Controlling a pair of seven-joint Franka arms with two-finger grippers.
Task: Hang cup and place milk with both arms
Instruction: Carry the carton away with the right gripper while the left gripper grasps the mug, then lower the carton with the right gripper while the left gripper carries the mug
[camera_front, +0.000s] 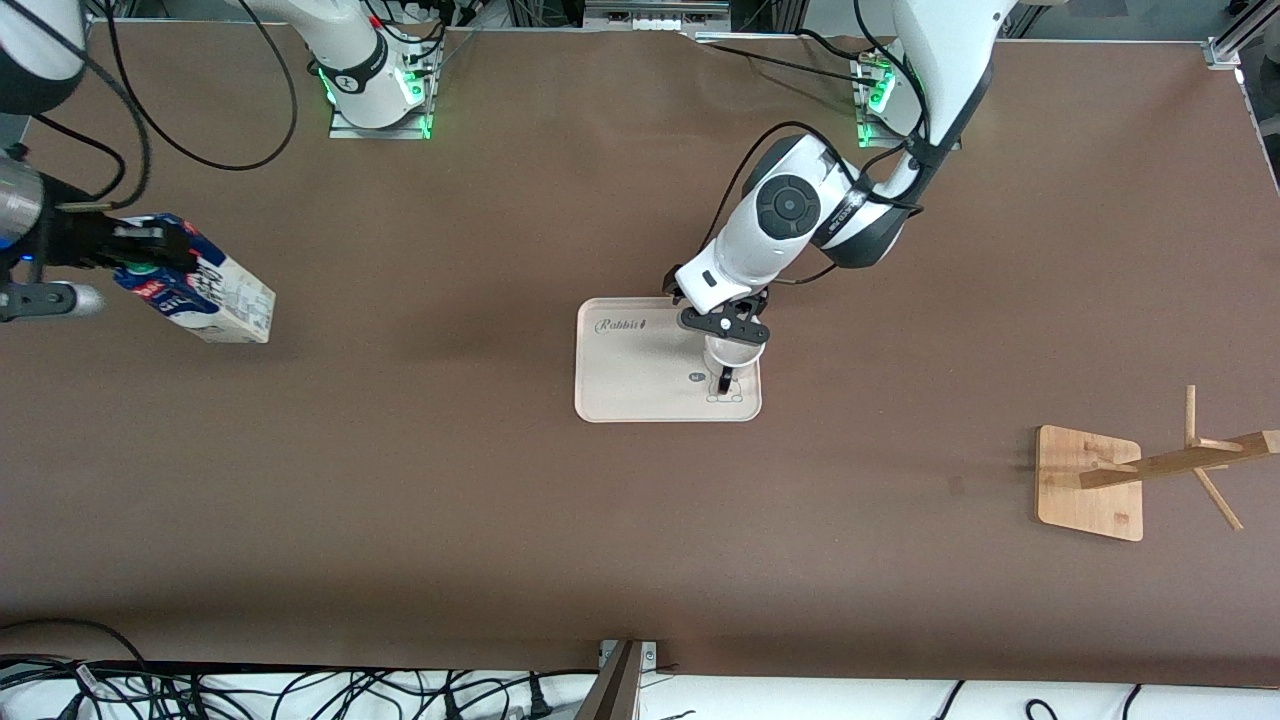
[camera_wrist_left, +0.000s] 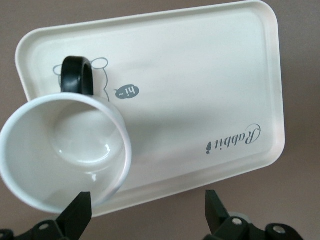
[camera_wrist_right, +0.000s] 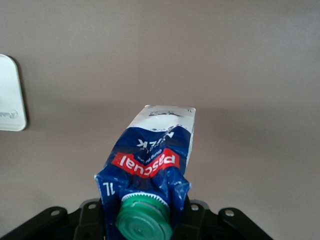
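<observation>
Front view: the left gripper (camera_front: 727, 325) hangs spread over the cup (camera_front: 733, 354) on the tray (camera_front: 620, 385), not yet gripping. Right gripper (camera_front: 125, 255) pinches the milk (camera_front: 205, 290) aloft. Next, I'd say: lower, close on the rim.

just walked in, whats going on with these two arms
The right gripper is shut on the milk, holding it tilted over the table's right-arm end. The left gripper hangs open over the cup, which stands on the tray. The wooden rack stands bare at the left-arm end.
</observation>
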